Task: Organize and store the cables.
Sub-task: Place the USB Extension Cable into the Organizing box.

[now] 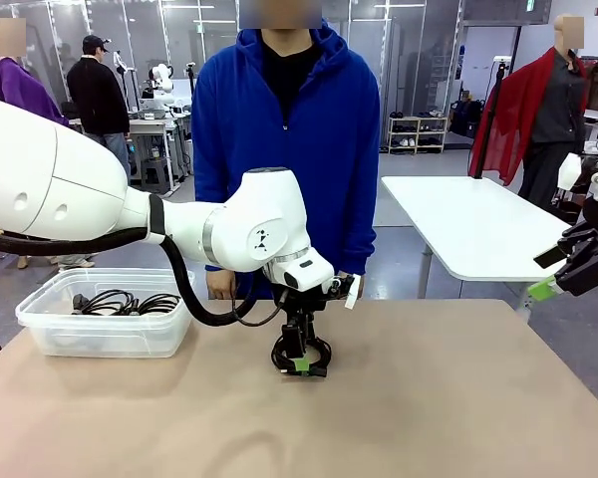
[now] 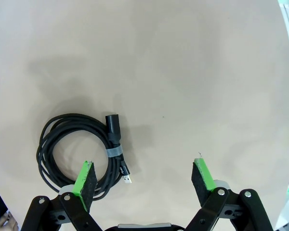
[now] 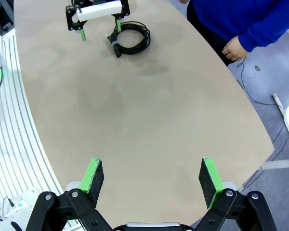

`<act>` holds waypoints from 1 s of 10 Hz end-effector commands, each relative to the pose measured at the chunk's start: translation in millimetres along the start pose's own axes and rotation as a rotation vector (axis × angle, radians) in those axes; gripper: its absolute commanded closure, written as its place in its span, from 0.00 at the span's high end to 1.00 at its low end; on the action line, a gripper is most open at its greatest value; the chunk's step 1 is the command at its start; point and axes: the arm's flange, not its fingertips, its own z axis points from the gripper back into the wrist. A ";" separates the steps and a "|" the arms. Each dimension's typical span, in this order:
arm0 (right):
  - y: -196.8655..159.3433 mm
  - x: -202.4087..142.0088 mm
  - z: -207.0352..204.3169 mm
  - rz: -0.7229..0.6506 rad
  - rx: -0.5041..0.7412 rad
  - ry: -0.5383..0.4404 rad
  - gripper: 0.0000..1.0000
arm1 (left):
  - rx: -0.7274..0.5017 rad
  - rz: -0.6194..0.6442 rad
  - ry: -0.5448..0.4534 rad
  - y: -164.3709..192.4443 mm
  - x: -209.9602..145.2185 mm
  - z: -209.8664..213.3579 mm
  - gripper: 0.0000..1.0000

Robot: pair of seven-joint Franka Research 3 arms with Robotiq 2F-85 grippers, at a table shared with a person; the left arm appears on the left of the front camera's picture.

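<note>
Beige worktop, front view: the left gripper (image 1: 299,364) hangs over a coiled black cable (image 1: 301,354) near the far edge's middle, more cables (image 1: 130,302) fill a clear plastic bin (image 1: 105,334) at the far left corner, and the right gripper (image 1: 550,279) hovers off the right edge. Left wrist view: fingers (image 2: 85,180) spread wide, one pad over the coil's rim. Right wrist view: the jaws stand apart above bare worktop, with a person's hand (image 3: 234,48) by the edge.
</note>
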 end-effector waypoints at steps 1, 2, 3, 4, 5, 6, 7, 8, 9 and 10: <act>-0.5 0.1 -1.4 0.003 -0.005 -0.011 1.00 | -0.012 0.025 0.026 6.8 5.9 2.4 1.00; -0.5 0.1 -1.4 0.003 -0.005 -0.011 1.00 | -0.008 0.021 0.027 7.3 6.4 3.5 1.00; -0.5 0.1 -1.4 0.003 -0.005 -0.011 1.00 | -0.012 0.017 0.031 7.5 6.5 3.9 1.00; -0.5 0.1 -1.4 0.003 -0.005 -0.011 1.00 | -0.018 -0.002 0.009 9.1 6.0 3.8 1.00; -0.5 0.1 -1.4 0.003 -0.005 -0.011 1.00 | -0.021 0.021 0.033 10.0 5.6 3.1 1.00; -0.5 0.1 -1.4 0.003 -0.005 -0.011 1.00 | -0.017 0.033 0.061 10.6 5.8 2.1 1.00; -0.5 0.1 -1.4 0.003 -0.005 -0.011 1.00 | -0.014 0.036 0.063 11.1 5.7 1.3 1.00; -0.5 0.1 -1.4 0.003 -0.005 -0.011 1.00 | -0.015 0.035 0.063 12.0 5.9 -0.8 1.00; -0.5 0.1 -1.4 0.003 -0.005 -0.011 1.00 | -0.016 0.028 0.059 14.1 5.4 -6.1 1.00; -0.5 0.1 -1.4 0.003 -0.005 -0.011 1.00 | -0.023 0.022 0.055 17.0 5.6 -11.9 1.00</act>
